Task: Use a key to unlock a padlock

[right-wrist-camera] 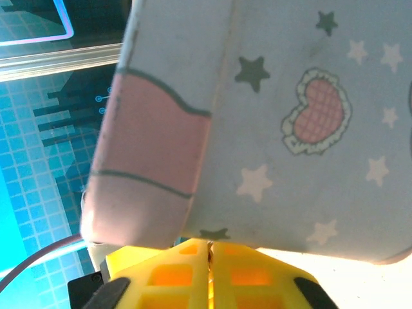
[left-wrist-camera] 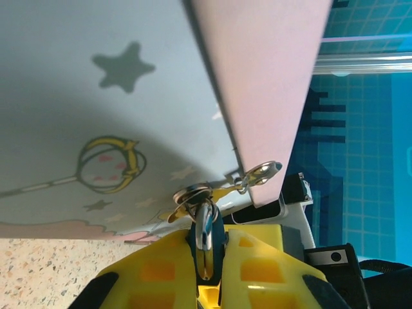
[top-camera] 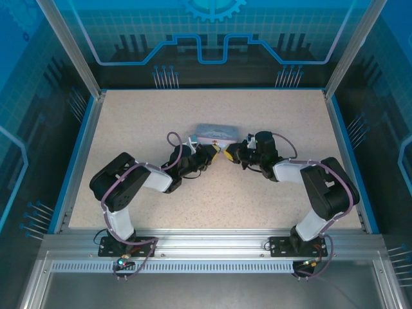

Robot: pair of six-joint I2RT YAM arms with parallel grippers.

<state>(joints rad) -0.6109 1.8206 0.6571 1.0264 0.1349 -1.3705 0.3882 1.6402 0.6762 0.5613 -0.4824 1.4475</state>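
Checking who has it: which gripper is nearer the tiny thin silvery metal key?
Right. The left gripper pinches the padlock; the right gripper sits shut on the key beside the pale blue rectangular tin.

The top camera looks down from above and behind the arms (top-camera: pixel 125 183), far off, onto the whole table (top-camera: pixel 129 129), with the tin (top-camera: pixel 215 134) small just beyond both jaws. Each wrist camera looks forward along its own yellow fingers (left-wrist-camera: pixel 161 270), very near. All three views share the tin, right ahead of the jaws.
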